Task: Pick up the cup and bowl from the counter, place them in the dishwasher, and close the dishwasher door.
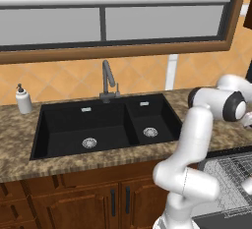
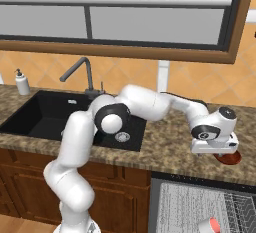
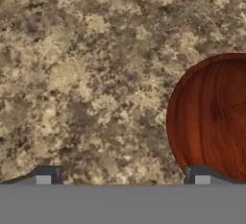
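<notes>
Gripper (image 3: 122, 175) spread wide over the counter (image 3: 81, 74), straddling the rim of the wooden bowl (image 3: 216, 117).

In the hand view the two dark fingertips (image 3: 48, 174) stand far apart and hold nothing; the far one sits at the bowl's near edge, though contact cannot be confirmed. The bowl is round, glossy reddish-brown with dark wood grain, and cut off at the picture's side. In the right base view it rests on the speckled granite near the front edge, above the open dishwasher (image 2: 200, 209), partly hidden beneath the hand. A white cup with a red end (image 2: 208, 225) lies on its side on the grey wire rack (image 2: 240, 212). The black double sink (image 1: 106, 125) lies well apart to the left, with a soap dispenser (image 1: 22, 99) beyond it.
</notes>
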